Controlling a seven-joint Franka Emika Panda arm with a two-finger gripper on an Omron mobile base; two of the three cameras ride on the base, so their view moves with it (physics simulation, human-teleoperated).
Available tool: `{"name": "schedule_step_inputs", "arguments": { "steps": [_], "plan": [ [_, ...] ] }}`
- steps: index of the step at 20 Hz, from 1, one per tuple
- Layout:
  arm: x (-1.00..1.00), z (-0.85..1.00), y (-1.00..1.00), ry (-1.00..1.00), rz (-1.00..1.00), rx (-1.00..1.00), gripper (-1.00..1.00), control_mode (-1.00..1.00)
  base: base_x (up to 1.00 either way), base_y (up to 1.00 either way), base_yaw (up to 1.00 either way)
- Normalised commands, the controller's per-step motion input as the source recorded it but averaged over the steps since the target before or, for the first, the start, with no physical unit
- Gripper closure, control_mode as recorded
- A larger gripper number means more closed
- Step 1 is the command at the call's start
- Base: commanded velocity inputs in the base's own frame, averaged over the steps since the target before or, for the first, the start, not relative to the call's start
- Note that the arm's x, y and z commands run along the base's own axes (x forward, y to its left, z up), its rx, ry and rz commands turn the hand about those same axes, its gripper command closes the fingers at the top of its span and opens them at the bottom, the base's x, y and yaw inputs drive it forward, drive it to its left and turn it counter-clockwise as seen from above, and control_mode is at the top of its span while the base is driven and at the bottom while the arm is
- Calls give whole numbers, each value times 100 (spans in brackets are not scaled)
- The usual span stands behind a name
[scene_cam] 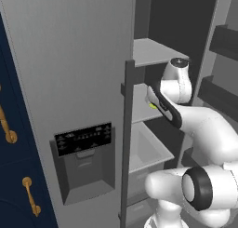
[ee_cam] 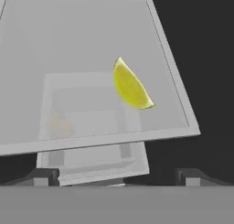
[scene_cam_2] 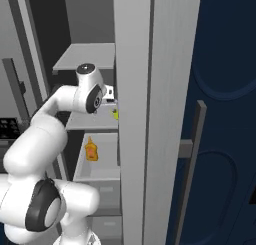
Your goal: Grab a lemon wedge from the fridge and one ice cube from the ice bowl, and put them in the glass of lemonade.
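Claw [ee_cam: 117, 176] hovers over lemon wedge [ee_cam: 131, 86] on fridge [scene_cam: 69, 83] shelf [ee_cam: 68, 58].

The arm reaches forward, its hand [ee_cam: 117, 177] spread wide, pointing down.

Navy cabinets [scene_cam: 14, 176] with gold handles [scene_cam: 30, 195] stand at the far left, just beside the grey appliance. More navy panelling [scene_cam_2: 225, 114] fills the right side. A small orange bottle [scene_cam_2: 90, 149] sits upright in a pale drawer [scene_cam_2: 97, 171] below the shelves.
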Motion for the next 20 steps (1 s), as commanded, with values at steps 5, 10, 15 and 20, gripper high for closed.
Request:
{"name": "schedule_step_inputs", "arguments": {
  "steps": [5, 10, 15, 20],
  "plan": [
    [70, -4, -57, -2, 1, 0, -100, -100, 0, 0, 0],
    [76, -4, -31, 0, 2, 0, -100, -100, 0, 0, 0],
    [27, -25, 0, 0, 6, 0, -100, -100, 0, 0, 0],
    [1, -22, 12, 0, 10, 0, -100, -100, 0, 0, 0]
  ]
}}
